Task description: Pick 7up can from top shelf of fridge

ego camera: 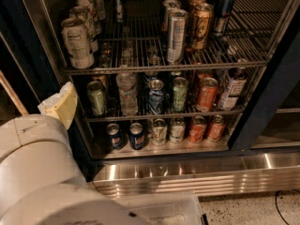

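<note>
The 7up can (78,43), pale whitish-green with a panel of dark small print, stands at the front left of the top shelf (140,68), a wire rack with a front rail. More cans stand in a row behind it. The fridge (259,111) has a dark frame and a ribbed steel base (187,175). My gripper is out of view. Only my white arm (37,172) shows, filling the lower left, with a pale yellow part (62,105) at its top, well below and left of the can.
A tall slim silver can (176,35) and a gold can (200,26) stand mid-shelf. The middle shelf holds a darker green can (96,97), a water bottle (127,90) and several cans. Several more cans (159,131) stand on the bottom shelf. The speckled floor (243,210) is at the lower right.
</note>
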Available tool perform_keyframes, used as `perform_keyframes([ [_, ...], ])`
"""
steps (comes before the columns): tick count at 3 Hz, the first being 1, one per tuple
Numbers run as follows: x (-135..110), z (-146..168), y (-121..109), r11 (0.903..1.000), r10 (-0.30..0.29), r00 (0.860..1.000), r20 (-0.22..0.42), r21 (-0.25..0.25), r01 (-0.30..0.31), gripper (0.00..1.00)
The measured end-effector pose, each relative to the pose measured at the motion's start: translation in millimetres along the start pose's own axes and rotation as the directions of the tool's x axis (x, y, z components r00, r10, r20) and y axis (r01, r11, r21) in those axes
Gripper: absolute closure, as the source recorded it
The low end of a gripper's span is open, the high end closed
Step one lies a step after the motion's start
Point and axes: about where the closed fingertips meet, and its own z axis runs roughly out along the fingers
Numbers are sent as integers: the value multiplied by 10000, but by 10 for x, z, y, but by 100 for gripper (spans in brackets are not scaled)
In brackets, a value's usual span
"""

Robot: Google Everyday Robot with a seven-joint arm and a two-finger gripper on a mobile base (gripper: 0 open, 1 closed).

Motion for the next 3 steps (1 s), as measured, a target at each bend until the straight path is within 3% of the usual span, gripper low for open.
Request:
perform_keyframes([
  [3, 0, 0, 0, 10000, 0, 10000, 0, 2, 0, 0],
])
